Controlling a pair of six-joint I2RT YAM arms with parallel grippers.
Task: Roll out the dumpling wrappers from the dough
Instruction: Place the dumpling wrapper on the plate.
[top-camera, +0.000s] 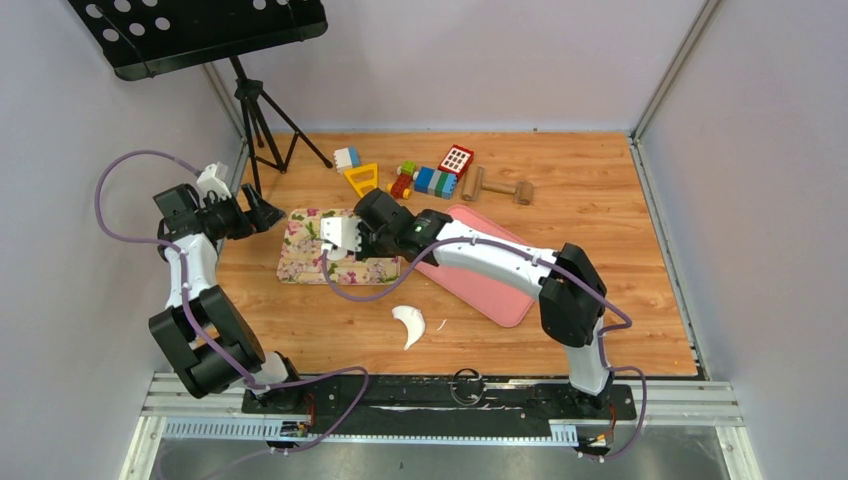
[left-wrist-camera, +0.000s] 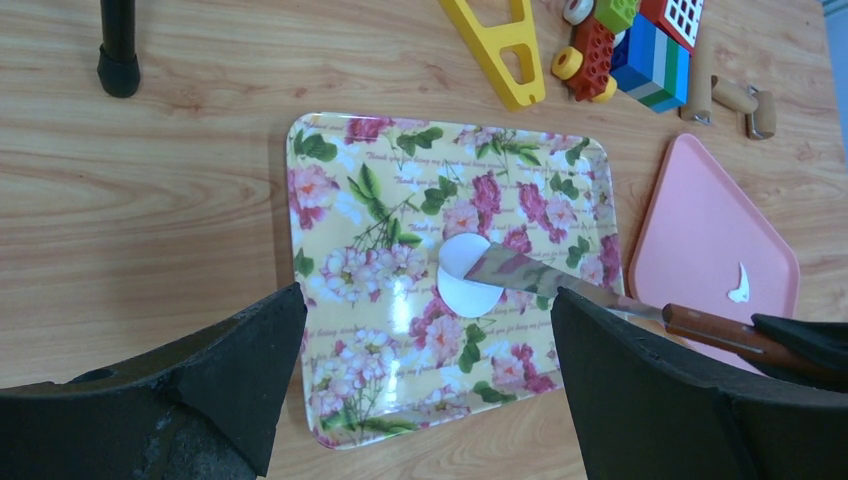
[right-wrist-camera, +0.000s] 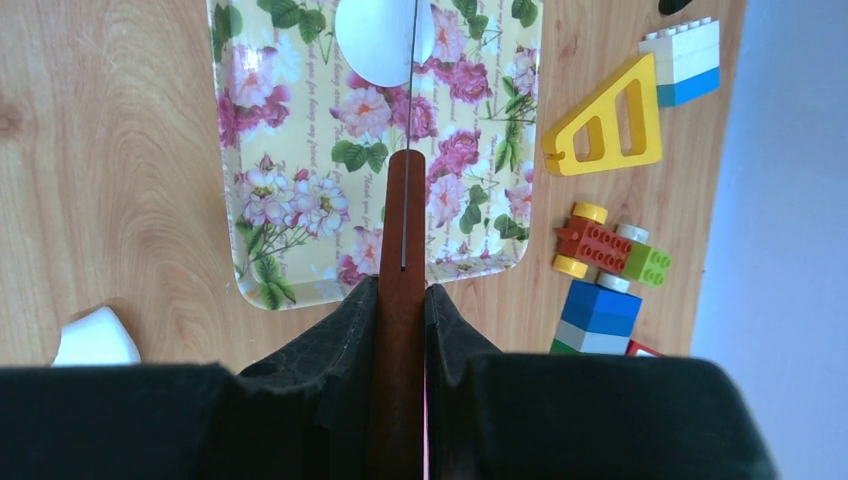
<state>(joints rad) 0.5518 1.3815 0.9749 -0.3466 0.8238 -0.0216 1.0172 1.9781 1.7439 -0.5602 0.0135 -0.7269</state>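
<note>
Right jaws clenched on knife (right-wrist-camera: 402, 230) handle, blade across dumpling wrapper (left-wrist-camera: 468, 298) on floral tray (left-wrist-camera: 330, 190); left jaws wide apart.

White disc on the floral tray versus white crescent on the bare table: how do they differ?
The disc is a flat, neat circle; the crescent is a curved, pointed scrap. The disc lies on the floral tray; the crescent lies on the wooden table. The knife held by the right gripper crosses the disc; nothing touches the crescent. Both are white dough.
</note>
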